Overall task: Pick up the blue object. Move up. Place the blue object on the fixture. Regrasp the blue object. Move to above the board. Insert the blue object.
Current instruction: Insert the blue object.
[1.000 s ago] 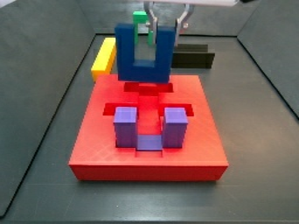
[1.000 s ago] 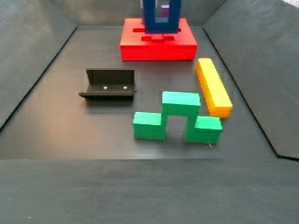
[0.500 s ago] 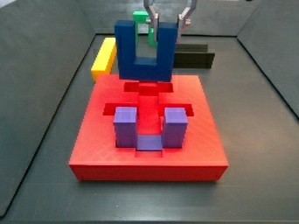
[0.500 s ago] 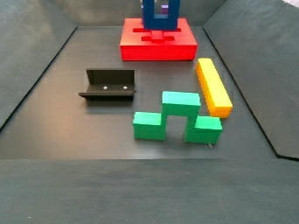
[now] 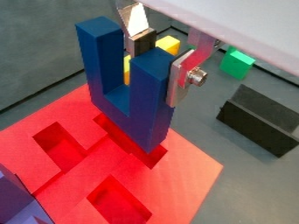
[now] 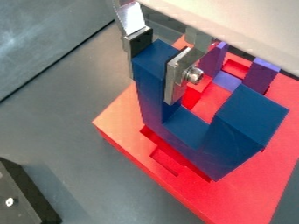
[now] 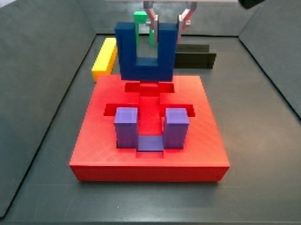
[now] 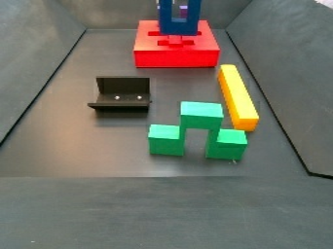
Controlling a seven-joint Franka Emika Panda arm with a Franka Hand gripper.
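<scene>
With my gripper (image 5: 160,54) clamped on the blue object (image 5: 131,86) above the board (image 7: 150,139), only insertion remains, I judge.

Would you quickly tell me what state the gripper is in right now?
Gripper: shut on one arm of the blue object, holding it arms-up over the board.

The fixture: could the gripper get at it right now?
Probably not: the gripper is shut on the blue object above the board. The fixture itself stands apart, nothing over it.
</scene>
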